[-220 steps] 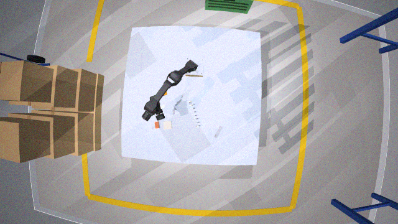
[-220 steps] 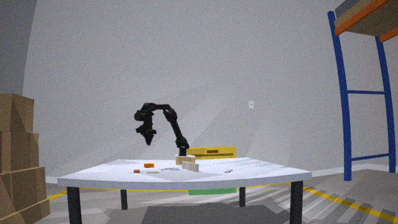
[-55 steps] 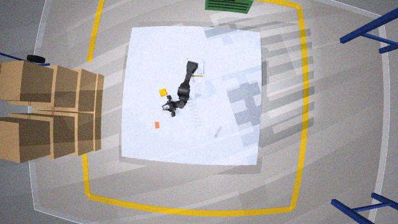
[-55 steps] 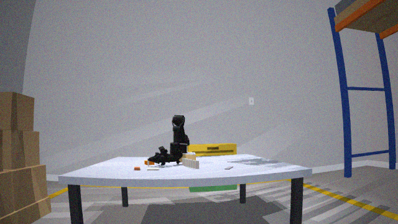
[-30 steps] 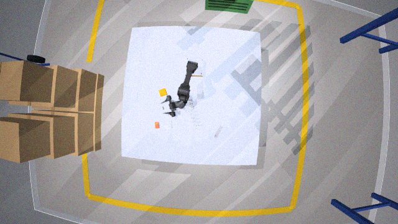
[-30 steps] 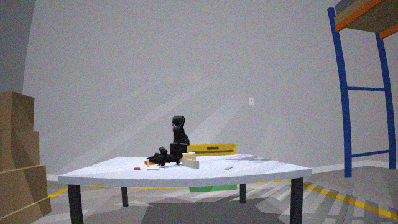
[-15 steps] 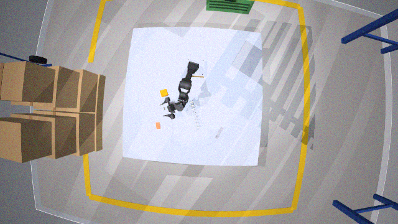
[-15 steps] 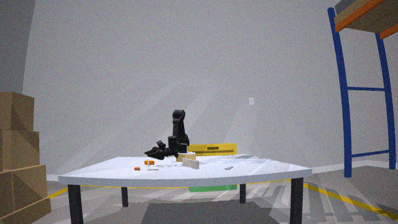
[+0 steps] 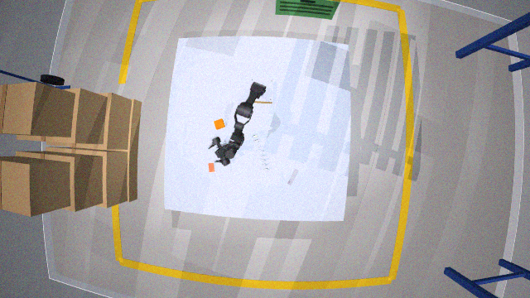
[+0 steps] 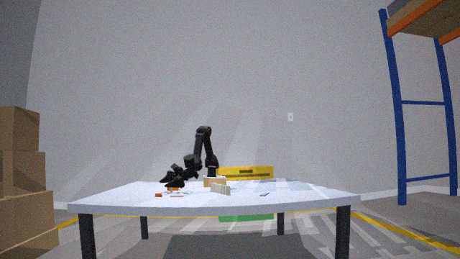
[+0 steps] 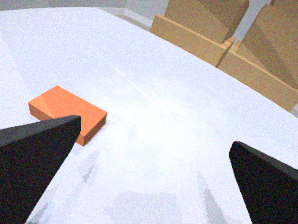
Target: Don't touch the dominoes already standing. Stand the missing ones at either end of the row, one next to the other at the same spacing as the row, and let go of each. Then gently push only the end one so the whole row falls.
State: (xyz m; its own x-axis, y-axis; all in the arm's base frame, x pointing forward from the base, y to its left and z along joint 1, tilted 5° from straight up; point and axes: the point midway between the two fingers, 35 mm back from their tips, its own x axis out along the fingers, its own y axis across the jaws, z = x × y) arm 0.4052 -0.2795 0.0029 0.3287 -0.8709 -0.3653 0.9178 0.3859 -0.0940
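A row of pale dominoes (image 10: 220, 189) stands upright near the table's middle; it shows only as thin marks in the top view. A grey domino (image 9: 293, 176) (image 10: 264, 194) lies flat to the right of the row. A flat pale piece (image 10: 177, 196) lies left of the row in the exterior view. My gripper (image 9: 214, 154) (image 10: 164, 183) (image 11: 157, 136) is wide open and empty, low over the table left of the row. No domino shows between its fingers in the wrist view. A small thing under the gripper in the exterior view is too unclear to name.
A red-orange block (image 9: 211, 167) (image 10: 158, 195) (image 11: 70, 110) lies close to the gripper, behind the left finger in the wrist view. A brighter orange block (image 9: 219, 124) (image 10: 172, 188) lies nearer the arm's base. A tan bar (image 9: 265, 102) (image 10: 215, 183) is beside the base. Cardboard boxes (image 9: 54, 112) stand beyond the table.
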